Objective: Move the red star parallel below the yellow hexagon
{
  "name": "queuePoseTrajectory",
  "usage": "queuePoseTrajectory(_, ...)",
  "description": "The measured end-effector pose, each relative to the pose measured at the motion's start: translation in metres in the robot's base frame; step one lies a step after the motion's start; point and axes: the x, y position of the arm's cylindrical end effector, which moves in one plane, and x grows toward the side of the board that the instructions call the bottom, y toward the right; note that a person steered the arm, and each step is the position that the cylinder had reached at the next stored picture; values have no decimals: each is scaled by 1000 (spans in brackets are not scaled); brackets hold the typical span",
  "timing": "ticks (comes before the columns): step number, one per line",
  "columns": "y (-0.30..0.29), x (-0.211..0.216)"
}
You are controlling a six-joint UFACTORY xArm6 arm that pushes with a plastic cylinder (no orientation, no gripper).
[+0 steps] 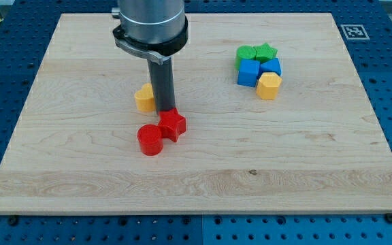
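The red star (172, 124) is found a little left of the board's middle, well clear of every edge of the wooden board (80, 184); open wood is seen at its 3 o'clock and 6 o'clock, out to the board's right and bottom edges; a red cylinder (150, 140) is set touching it at 8 o'clock, and a yellow heart is placed near at 11 o'clock. My tip (163, 111) is seen at the star's 12 o'clock edge, apparently in contact with it, though the very end is partly hidden behind the star; no jaws are carried, only the single rod. The rod is held upright, and the grey arm housing (150, 24) above it is cut off by the view's top. The yellow hexagon (269, 86) is found well apart at the star's 2 o'clock, at the lower right of a tight cluster; two blue blocks (249, 72) (271, 66) touch it from 10 and 12 o'clock, and a green block (246, 54) and green star (266, 52) are set beyond them.
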Motion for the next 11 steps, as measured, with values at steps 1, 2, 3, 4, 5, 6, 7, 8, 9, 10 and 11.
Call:
queuePoseTrajectory(1, -27, -1)
queuePoseTrajectory(2, -39, 12)
queuePoseTrajectory(3, -3, 28)
queuePoseTrajectory(4, 11, 30)
queuePoseTrajectory(5, 41, 32)
queuePoseTrajectory(6, 60, 33)
queuePoseTrajectory(7, 61, 53)
queuePoseTrajectory(8, 64, 57)
queuePoseTrajectory(9, 87, 63)
queuePoseTrajectory(10, 91, 64)
queuePoseTrajectory(11, 117, 64)
